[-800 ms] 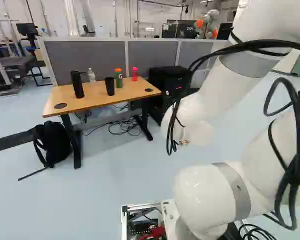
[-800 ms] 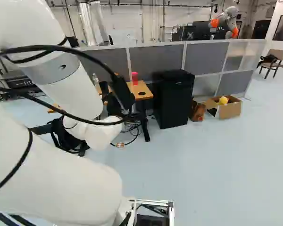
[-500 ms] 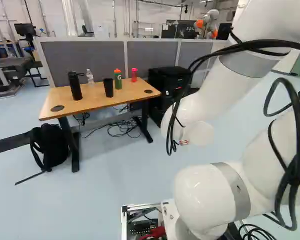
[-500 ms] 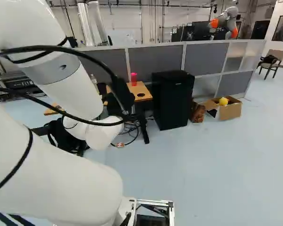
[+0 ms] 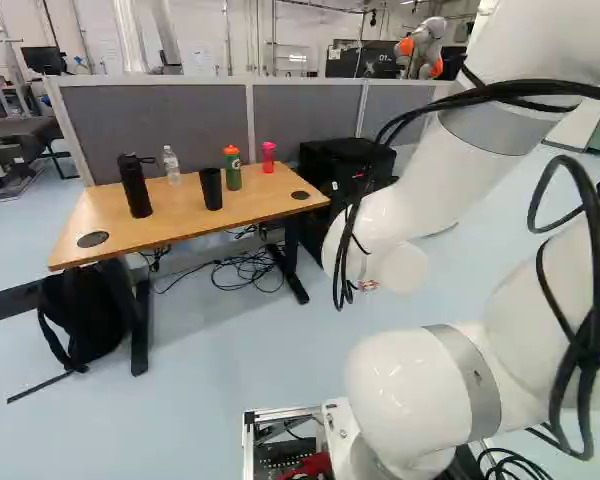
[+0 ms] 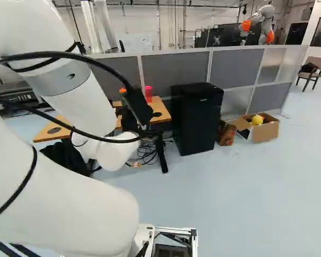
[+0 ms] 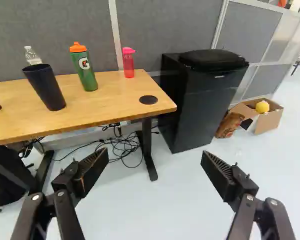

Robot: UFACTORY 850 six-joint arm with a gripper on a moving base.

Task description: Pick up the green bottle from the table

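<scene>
Green bottle: the green bottle point(image 5: 232, 168) stands upright on the table point(image 5: 118, 218), between ten and eleven o'clock in the left base view. The right base view shows little but its orange cap beside the arm point(image 6: 80, 101).
Gripper: one finger of the gripper point(image 6: 138, 104) shows past the arm in the right base view. The wrist view has both, spread wide with nothing between them; the bottle is ahead, toward eleven o'clock.
Cup: the black cup point(image 5: 211, 190) is at seven to eight o'clock from the bottle in the left base view.
Pink bottle: near two o'clock from the green one there.
Flask: whole only in the left base view, the flask point(image 5: 135, 185) stands at ten o'clock.
Fridge: clear of the arm in the right base view, the fridge point(image 6: 195, 120) is at two to three o'clock.
Box: at three o'clock there, the box point(image 6: 265, 129) holds a yellow ball point(image 6: 257, 119); the left base view lacks both.
</scene>
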